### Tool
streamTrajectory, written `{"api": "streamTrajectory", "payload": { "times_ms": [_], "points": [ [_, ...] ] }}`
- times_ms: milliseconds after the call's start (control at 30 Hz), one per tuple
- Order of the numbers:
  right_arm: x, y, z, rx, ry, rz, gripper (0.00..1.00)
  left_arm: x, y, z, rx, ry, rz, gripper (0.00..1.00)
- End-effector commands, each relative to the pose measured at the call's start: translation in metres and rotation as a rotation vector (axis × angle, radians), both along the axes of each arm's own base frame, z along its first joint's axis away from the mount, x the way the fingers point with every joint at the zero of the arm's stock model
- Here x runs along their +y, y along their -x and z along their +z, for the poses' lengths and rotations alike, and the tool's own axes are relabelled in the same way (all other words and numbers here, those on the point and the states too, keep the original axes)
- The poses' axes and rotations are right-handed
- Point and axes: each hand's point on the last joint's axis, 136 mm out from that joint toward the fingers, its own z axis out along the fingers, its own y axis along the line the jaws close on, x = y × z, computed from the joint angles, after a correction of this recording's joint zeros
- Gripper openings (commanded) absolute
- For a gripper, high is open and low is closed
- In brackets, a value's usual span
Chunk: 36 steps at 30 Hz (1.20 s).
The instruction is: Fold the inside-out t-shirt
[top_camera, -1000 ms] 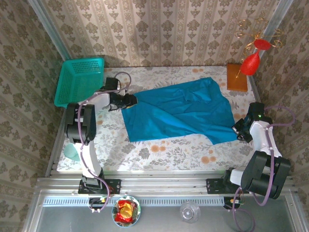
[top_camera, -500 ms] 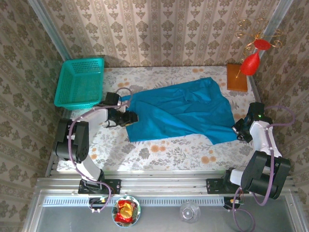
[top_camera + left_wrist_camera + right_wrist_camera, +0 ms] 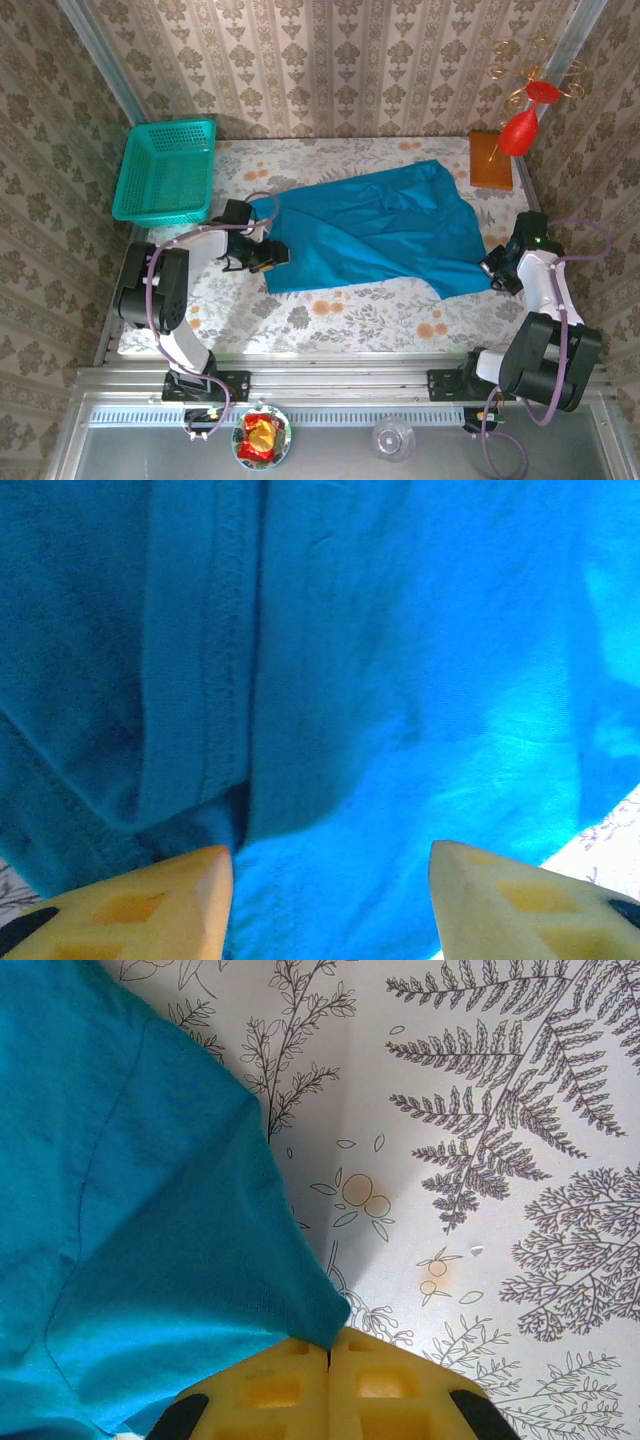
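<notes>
surface: table (image 3: 350,318) under a pale cloth printed with ferns and orange flowers, flat, evenly lit. room: booth walls (image 3: 330,70) on three sides, papered in a beige damask pattern; a grey metal rail (image 3: 340,384) runs along the near edge where both arm bases bolt on. left gripper (image 3: 276,253) sits low at the shirt's left edge, fingers (image 3: 180,900) spread wide over the cloth; on my left wrist feed a stitched hem fold lies just ahead of the tips. right gripper (image 3: 491,268) has its jaws pressed together, pinching the near right corner of the inside-out t-shirt (image 3: 372,232); the right wrist feed shows that corner running into the seam between the yellow pads (image 3: 265,1385), with bare printed cloth ahead and to their right. the shirt lies spread and rumpled across the stretch between the two grippers, reaching beyond them toward the back wall. count: one t-shirt; one teal mesh basket (image 3: 165,172), beyond and outboard of the left gripper; one wooden block (image 3: 490,160) beyond the right gripper, one red ornament (image 3: 522,126) above it; one bowl of snacks (image 3: 262,437) and one clear glass (image 3: 393,437) behind the arm bases, past the rail; two arms, two grippers.
</notes>
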Motion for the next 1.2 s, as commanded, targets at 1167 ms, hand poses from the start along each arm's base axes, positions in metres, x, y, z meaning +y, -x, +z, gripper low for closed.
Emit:
{"api": "streamTrajectory", "payload": {
  "times_ms": [1167],
  "points": [
    [0.002,0.000,0.002,-0.014,-0.014,0.012,0.00,-0.018,-0.023,0.000,-0.037,0.011,-0.078,0.27]
  ]
}}
